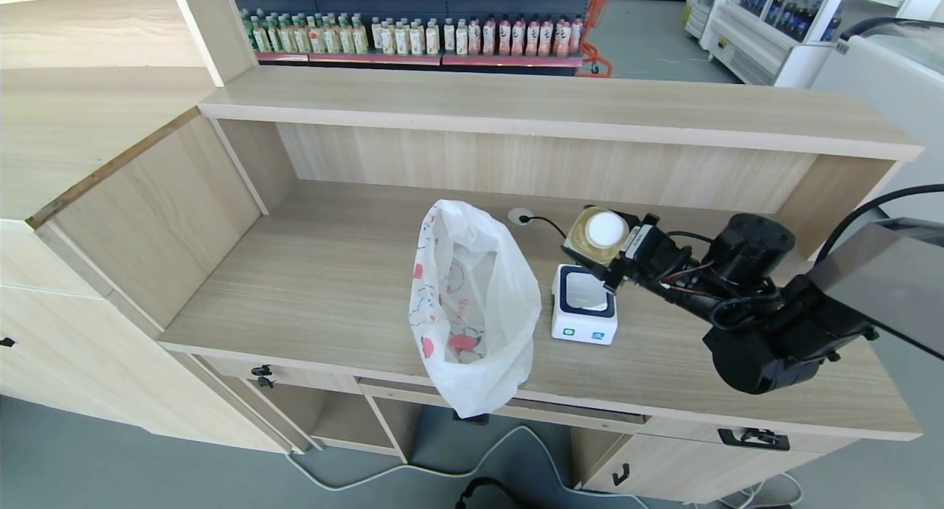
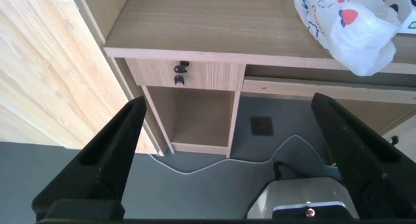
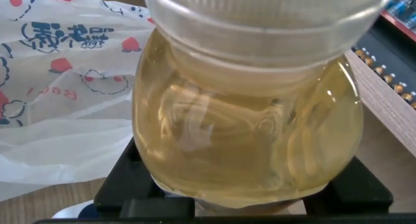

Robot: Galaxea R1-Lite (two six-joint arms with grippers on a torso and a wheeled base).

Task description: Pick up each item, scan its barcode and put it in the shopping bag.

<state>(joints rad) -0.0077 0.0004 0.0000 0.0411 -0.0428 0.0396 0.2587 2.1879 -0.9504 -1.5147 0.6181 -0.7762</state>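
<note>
A clear bottle of yellow drink with a white cap (image 1: 599,234) hangs just above the white barcode scanner (image 1: 584,305), with my right gripper (image 1: 616,252) shut on it. In the right wrist view the bottle (image 3: 247,130) sits between the black fingers (image 3: 123,188), and the bag (image 3: 58,87) lies behind it. The white shopping bag with red print (image 1: 472,302) stands open on the counter, left of the scanner. My left gripper (image 2: 227,159) hangs open out past the counter's front edge, over the floor, with nothing between its fingers; the bag's corner (image 2: 351,26) shows far off.
The wooden counter (image 1: 324,288) has a raised back wall and a left side panel. A cable hole (image 1: 521,215) with a black cord lies behind the scanner. Drawers and an open cubby (image 2: 192,117) sit under the counter. Shelves of bottles (image 1: 413,35) stand in the room behind.
</note>
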